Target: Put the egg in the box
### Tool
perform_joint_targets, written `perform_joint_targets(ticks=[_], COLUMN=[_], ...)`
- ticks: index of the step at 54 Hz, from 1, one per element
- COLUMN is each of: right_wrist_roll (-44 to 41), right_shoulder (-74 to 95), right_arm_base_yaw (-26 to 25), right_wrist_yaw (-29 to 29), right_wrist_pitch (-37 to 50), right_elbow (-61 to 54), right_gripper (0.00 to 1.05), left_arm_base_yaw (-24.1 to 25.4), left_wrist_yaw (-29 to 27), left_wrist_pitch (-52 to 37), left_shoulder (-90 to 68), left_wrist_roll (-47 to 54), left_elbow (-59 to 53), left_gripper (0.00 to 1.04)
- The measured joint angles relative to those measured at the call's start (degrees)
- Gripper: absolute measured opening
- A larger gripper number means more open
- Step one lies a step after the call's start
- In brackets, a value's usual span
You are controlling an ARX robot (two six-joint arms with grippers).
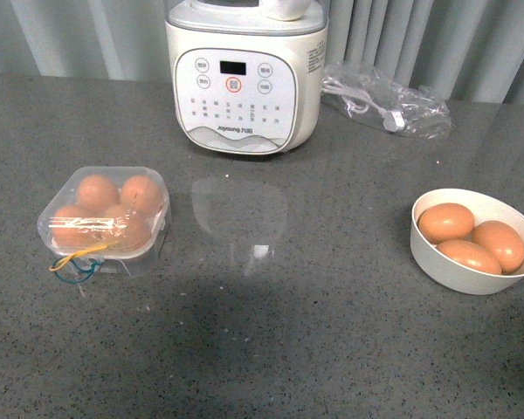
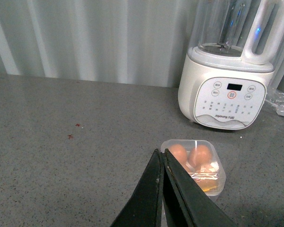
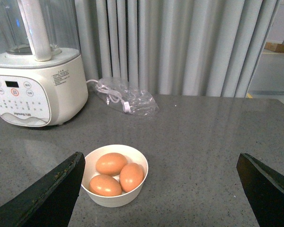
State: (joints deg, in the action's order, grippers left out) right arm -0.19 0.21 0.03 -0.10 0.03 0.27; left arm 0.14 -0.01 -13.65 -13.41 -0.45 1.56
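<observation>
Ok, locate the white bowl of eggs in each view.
Front view: white bowl at right on the grey table, holding three brown eggs.
Left wrist view: not in it.
Right wrist view: bowl low, between the open fingers.
Shared landmark: white Joyoung blender.

Box point(image 1: 103, 218): small, square, clear plastic, rounded corners, lid closed. It sits flat on the grey surface. Four orange-brown eggs inside, one per hole, filling it; which of them is the task's egg cannot be told. Yellow and blue elastic bands point(image 1: 76, 264) trail from the box's near edge onto the surface. In the left wrist view the box point(image 2: 195, 165) lies just beyond the tips of the left fingers point(image 2: 157, 163), slightly to one side, not touching.
</observation>
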Motion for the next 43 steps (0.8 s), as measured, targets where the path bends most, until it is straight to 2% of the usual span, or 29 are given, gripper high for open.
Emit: perform_joint_targets(ticks=[13, 17, 19, 31, 43], right_wrist_roll=[0.0, 0.0, 0.0, 0.0, 0.0], right_shoulder=[0.0, 0.0, 0.0, 0.0, 0.0], right_arm_base_yaw=[0.0, 0.0, 0.0, 0.0, 0.0], right_wrist_yaw=[0.0, 0.0, 0.0, 0.0, 0.0], right_wrist_pitch=[0.0, 0.0, 0.0, 0.0, 0.0], right_elbow=[0.0, 0.0, 0.0, 0.0, 0.0], right_gripper=[0.97, 0.97, 0.97, 0.97, 0.97], left_arm_base_yaw=[0.0, 0.0, 0.0, 0.0, 0.0], left_wrist_yaw=[0.0, 0.0, 0.0, 0.0, 0.0], left_wrist_pitch=[3.5, 11.9, 13.0, 13.6, 13.6], left_shoulder=[3.4, 9.9, 11.3, 13.2, 13.2], left_wrist_roll=[0.0, 0.0, 0.0, 0.0, 0.0], left_elbow=[0.0, 0.0, 0.0, 0.0, 0.0], left_gripper=[0.04, 0.04, 0.04, 0.05, 0.56])
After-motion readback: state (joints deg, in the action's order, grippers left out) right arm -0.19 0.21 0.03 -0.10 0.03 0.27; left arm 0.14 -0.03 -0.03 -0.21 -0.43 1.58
